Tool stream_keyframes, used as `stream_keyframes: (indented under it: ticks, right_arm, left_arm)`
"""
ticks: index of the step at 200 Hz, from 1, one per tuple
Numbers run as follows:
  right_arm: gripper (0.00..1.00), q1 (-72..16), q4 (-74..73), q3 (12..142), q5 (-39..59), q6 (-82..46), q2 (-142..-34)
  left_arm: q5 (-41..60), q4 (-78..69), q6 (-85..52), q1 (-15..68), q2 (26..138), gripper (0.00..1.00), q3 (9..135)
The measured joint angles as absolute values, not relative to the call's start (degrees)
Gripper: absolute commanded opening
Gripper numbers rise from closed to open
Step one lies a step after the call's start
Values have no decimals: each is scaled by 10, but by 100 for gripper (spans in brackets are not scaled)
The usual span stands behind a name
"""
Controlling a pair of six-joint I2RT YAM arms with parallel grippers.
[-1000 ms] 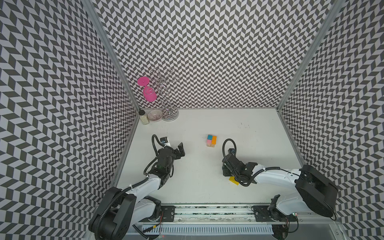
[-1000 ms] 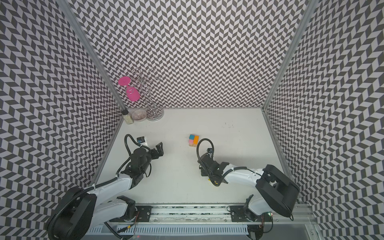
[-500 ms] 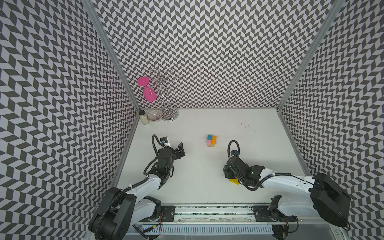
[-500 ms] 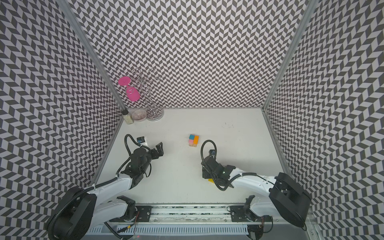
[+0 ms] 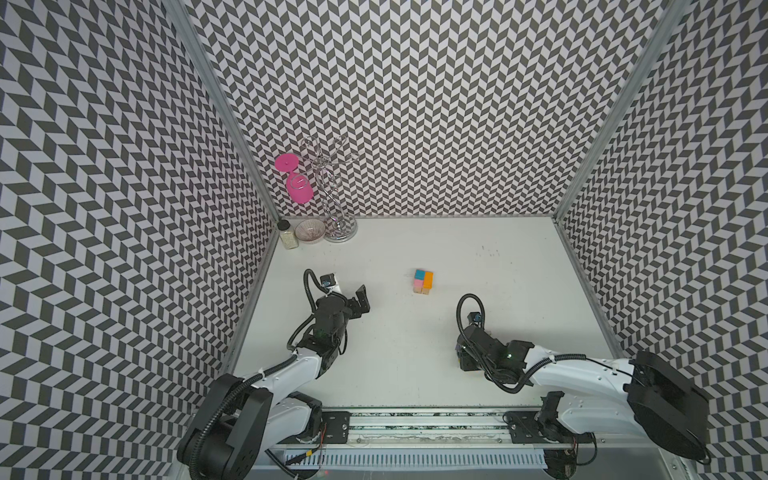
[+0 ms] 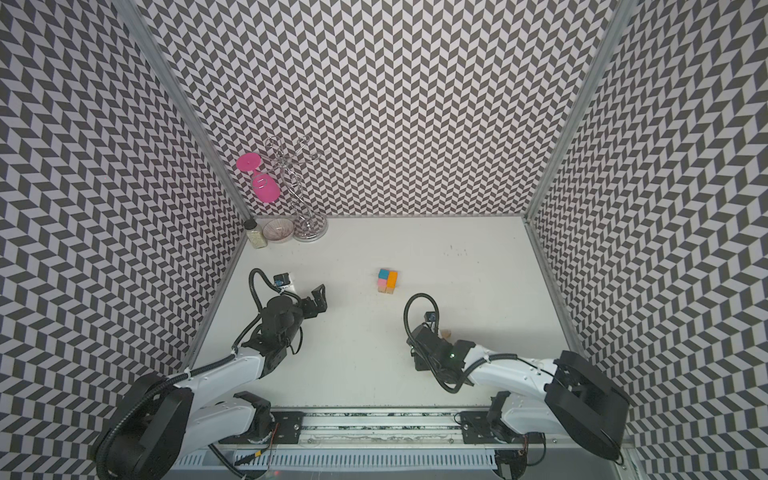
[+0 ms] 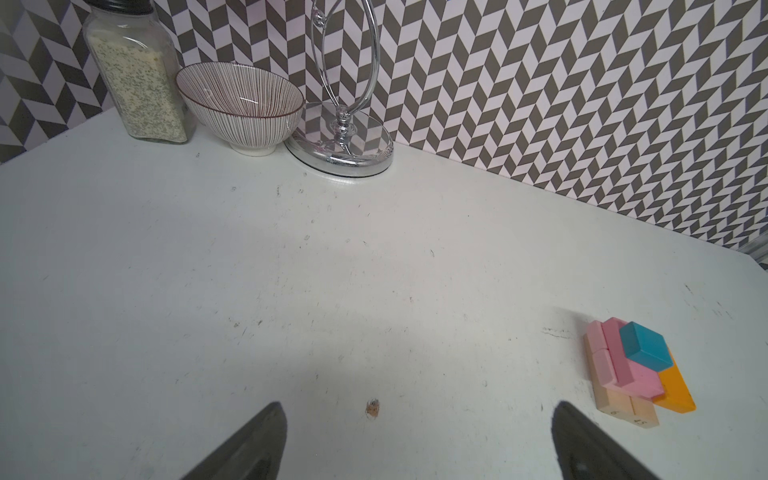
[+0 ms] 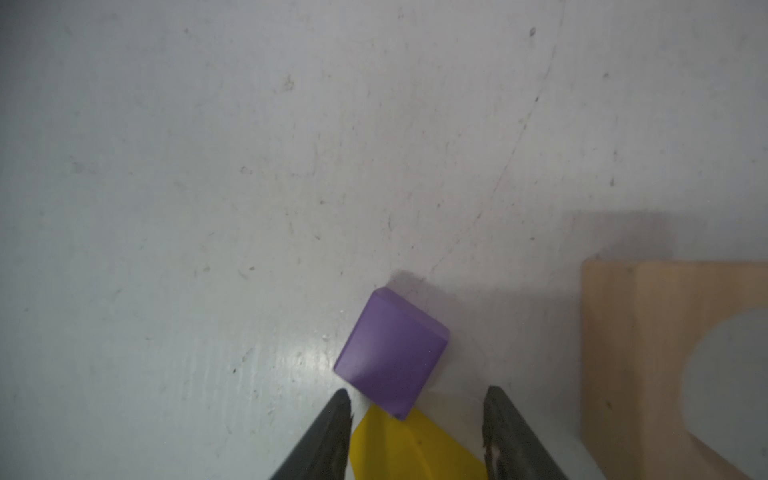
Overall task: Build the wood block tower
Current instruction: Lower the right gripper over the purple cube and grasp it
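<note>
The tower [image 5: 423, 281] stands mid-table in both top views: tan bars at the base, pink and orange slabs on them, and a teal cube [image 7: 645, 347] on top. My left gripper [image 5: 360, 299] is open and empty, well left of the tower. My right gripper [image 8: 417, 405] points down at the table near the front right. Its fingers [image 8: 496, 419] are parted over a yellow roof-shaped block [image 8: 409, 451] lying flat. A purple cube [image 8: 392, 353] touches that block's tip just beyond the fingertips. A tan arch [image 8: 648, 353] lies beside them, partly visible in a top view [image 6: 446, 332].
In the back left corner stand a chrome rack [image 5: 338, 226] with a pink goblet [image 5: 298, 189] hanging from it, a striped bowl [image 5: 310, 230] and a shaker jar [image 5: 287, 236]. Chevron walls enclose the table on three sides.
My right arm has drawn back toward the front and now covers the yellow block that showed beside it. Its jaws are now over that block. My left arm has not moved.
</note>
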State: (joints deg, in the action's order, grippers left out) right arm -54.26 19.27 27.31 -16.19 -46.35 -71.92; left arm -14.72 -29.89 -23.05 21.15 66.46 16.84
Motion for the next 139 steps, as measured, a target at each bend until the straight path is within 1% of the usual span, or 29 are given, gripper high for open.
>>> stream_keyframes:
  ticks: [38,70,109,124,129,139]
  right_arm:
    - [48,-538,207,310,-210,-480,-775]
    - [53,-523,194,331,-226,-475,-811]
    - [54,-488,175,330,-232,-467,-818]
    - [51,-482,165,325,-232,-461,-816]
    - [48,-481,163,324,-231,-458,-816]
    - [39,-481,162,323,-232,-456,-815]
  left_arm:
    - [-147,-299,-230,211,662,100,168]
    - [-147,-299,-230,211,662,100,168]
    - [-147,-299,-230,211,662,100,168]
    - [-147,-299,-230,211,663,100,168]
    - [-147,-299,-230,211,662,100,168]
    - [-147,-299,-230,211,662,100,168]
